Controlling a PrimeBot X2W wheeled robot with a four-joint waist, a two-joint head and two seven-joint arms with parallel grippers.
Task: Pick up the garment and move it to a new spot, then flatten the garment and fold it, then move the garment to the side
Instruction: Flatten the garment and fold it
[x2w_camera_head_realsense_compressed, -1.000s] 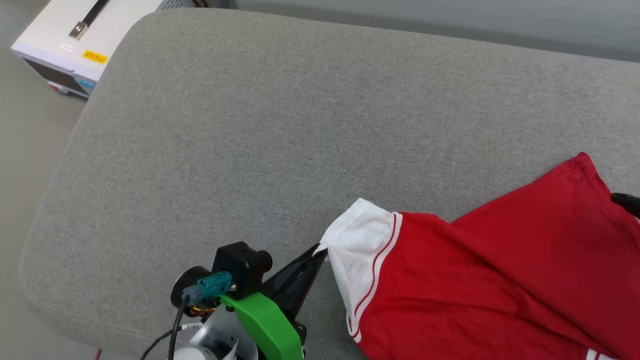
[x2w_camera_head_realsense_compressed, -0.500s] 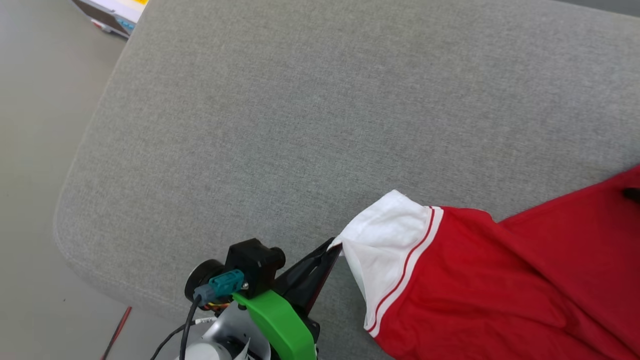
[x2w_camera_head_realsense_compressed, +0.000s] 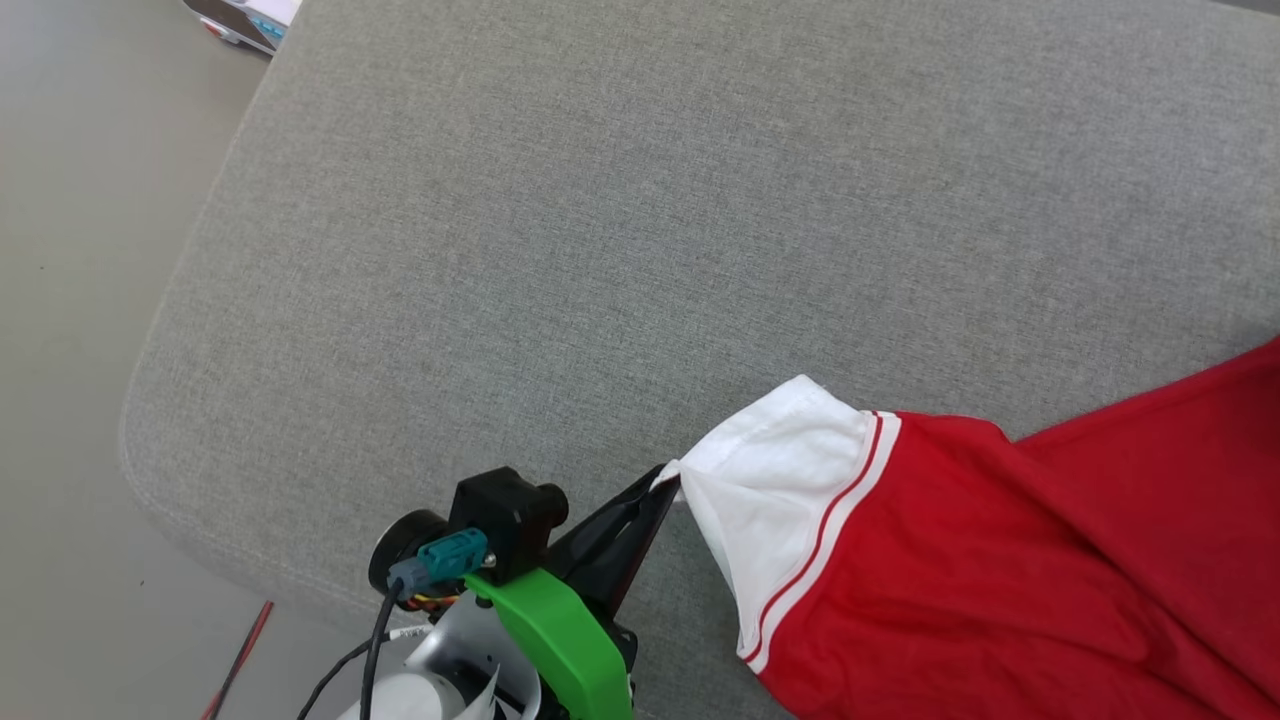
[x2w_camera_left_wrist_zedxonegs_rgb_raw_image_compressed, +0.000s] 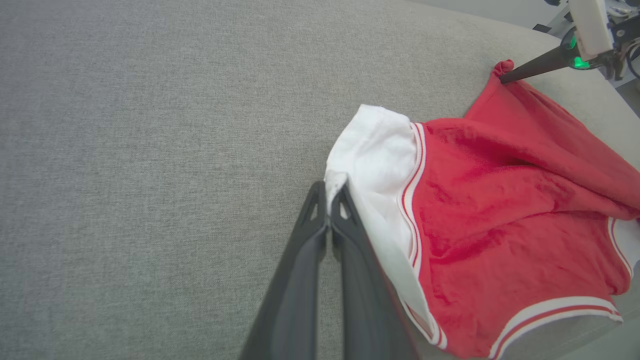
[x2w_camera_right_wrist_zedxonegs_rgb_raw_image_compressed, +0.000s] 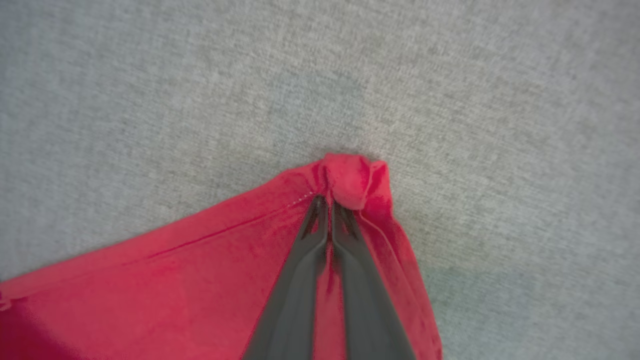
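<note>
Garment (x2w_camera_head_realsense_compressed: 1000, 560) lies bunched at the near right of the grey cushion (x2w_camera_head_realsense_compressed: 600, 250). Left gripper (x2w_camera_left_wrist_zedxonegs_rgb_raw_image_compressed: 330, 192) is pinched shut on the white sleeve (x2w_camera_left_wrist_zedxonegs_rgb_raw_image_compressed: 380, 150) edge. Right gripper (x2w_camera_right_wrist_zedxonegs_rgb_raw_image_compressed: 330, 200) is pinched shut on a red corner (x2w_camera_right_wrist_zedxonegs_rgb_raw_image_compressed: 350, 180).

Judged step: pick-up for relocation. Next move: lift both ends together, cloth kept taut.

Bare floor (x2w_camera_head_realsense_compressed: 80, 300) to the left.

The dark long-fingered left gripper (x2w_camera_head_realsense_compressed: 665, 482), aimed at one o'clock, and the right gripper (x2w_camera_right_wrist_zedxonegs_rgb_raw_image_compressed: 327, 200) are clamped on the red-and-white garment (x2w_camera_head_realsense_compressed: 1000, 560).
</note>
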